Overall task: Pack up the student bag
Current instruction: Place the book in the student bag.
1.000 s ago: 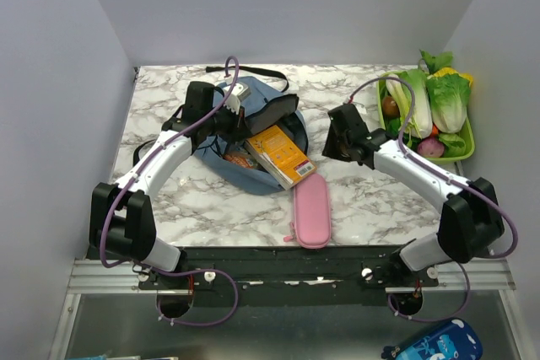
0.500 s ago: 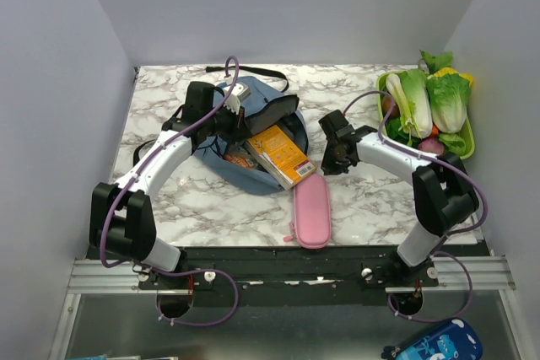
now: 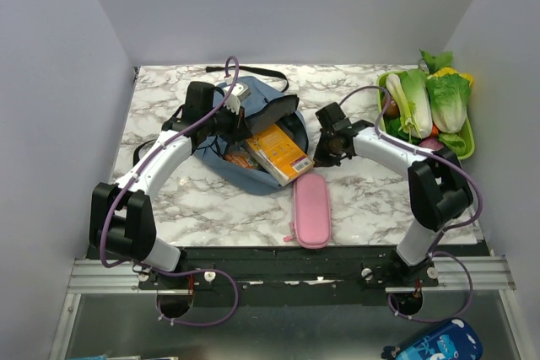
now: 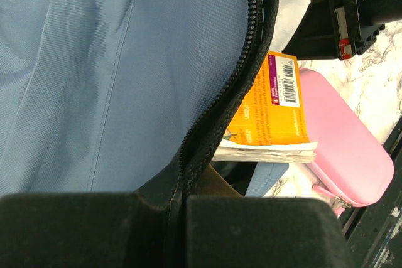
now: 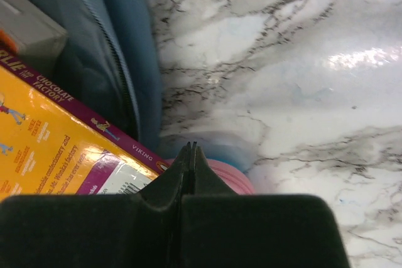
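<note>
The student bag (image 3: 256,94) lies open at the table's back left, dusty-blue fabric with a black zipper; it also shows in the left wrist view (image 4: 94,80) and the right wrist view (image 5: 119,42). An orange book (image 3: 278,151) sticks half out of its mouth, also visible from the left wrist (image 4: 270,108) and the right wrist (image 5: 44,142). My left gripper (image 3: 240,120) is shut on the bag's zipper edge (image 4: 188,161) and holds the flap up. My right gripper (image 3: 326,150) is shut and empty, its tip (image 5: 191,149) beside the book's outer corner, above the pink pencil case (image 3: 310,206).
A green tray (image 3: 467,147) of vegetables stands at the back right. The bag's black straps (image 3: 257,72) trail towards the back wall. A bright blue pouch (image 3: 434,345) lies below the table's front edge at the right.
My right arm has come down and slightly left beside the book's corner. The book has slid slightly further into the bag. The left arm has not moved.
</note>
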Motion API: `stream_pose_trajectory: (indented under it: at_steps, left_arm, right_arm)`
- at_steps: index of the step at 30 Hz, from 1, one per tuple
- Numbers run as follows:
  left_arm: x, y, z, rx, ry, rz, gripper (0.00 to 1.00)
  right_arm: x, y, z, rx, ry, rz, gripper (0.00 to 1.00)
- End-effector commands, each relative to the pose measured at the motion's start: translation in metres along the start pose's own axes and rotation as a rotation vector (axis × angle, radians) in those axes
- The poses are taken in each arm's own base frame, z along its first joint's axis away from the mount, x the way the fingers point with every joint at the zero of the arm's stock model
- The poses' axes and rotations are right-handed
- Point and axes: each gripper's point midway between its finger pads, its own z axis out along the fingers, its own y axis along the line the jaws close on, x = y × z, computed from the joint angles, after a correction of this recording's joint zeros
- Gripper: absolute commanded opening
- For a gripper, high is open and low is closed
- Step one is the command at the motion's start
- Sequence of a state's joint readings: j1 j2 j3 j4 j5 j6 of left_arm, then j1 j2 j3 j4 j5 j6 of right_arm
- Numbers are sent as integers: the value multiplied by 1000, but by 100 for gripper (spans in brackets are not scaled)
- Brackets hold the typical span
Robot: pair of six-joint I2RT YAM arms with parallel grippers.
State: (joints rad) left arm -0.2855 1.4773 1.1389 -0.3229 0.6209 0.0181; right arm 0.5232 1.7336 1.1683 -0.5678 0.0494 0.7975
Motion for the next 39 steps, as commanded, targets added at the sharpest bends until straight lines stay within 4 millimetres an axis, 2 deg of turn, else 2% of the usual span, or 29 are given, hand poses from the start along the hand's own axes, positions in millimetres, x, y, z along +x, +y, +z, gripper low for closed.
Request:
stream_pose_trajectory:
  at_steps: [1,5,12,13,16,17,20,21,25,26,27,29,30,31,32,34,36,37,38,39]
  left_arm:
    - [-21,-12,-8,35,-54,39,0]
    - [-23,-12,-8,31,-54,46,0]
    - [-23,-12,-8,35,-49,43,0]
    - [-23,-12,-8,33,-48,42,0]
    - [-25,-13,-8,34,-48,43,0]
    - [-26,-12,-9,30,-51,46,0]
    - [-25,-11,-9,27,-47,46,0]
    - [-25,-11,-9,27,-46,47,0]
    - [-23,-11,-8,26,-44,47,0]
    - [-23,-11,-8,27,-45,46,0]
    - [-23,-11,-9,27,-45,47,0]
    - [-23,-11,-9,22,-46,51,0]
    - [-22,-10,-10,19,-46,52,0]
    - [-21,-10,-9,20,-44,52,0]
    - [-21,-10,-10,19,-45,53,0]
    - [-20,-10,-9,24,-42,49,0]
    - [-21,-11,-9,27,-44,44,0]
    - [-22,-11,-9,30,-44,44,0]
    - [-23,-12,-10,29,-48,46,0]
    - [-23,-11,-10,27,-48,47,0]
  right_arm:
    - [-6,39,-3,-128,4,14,1]
    - [-4,56,1,-190,34,27,1]
    - [-20,93,0,-281,13,17,1]
    - [-26,105,-4,-305,2,10,1]
    - [-23,135,-8,-356,1,-56,1]
    - [-13,147,-11,-385,13,-106,1]
    - [4,165,-20,-487,39,-204,1]
    - [6,166,-22,-509,37,-222,1]
    - [-4,144,-25,-459,-25,-211,1]
    - [-14,132,-28,-410,-67,-188,2]
    - [-15,118,-27,-370,-80,-176,5]
    - [-21,98,-30,-303,-136,-169,26]
    - [-25,96,-46,-313,-171,-170,41]
    - [-15,83,-42,-293,-154,-179,47]
    - [-17,74,-45,-262,-183,-187,51]
    - [-8,57,-49,-237,-180,-195,61]
    - [4,46,-50,-230,-150,-215,65]
    - [8,43,-57,-244,-154,-218,68]
    - [22,31,-52,-233,-118,-232,70]
    - [26,25,-53,-230,-116,-238,71]
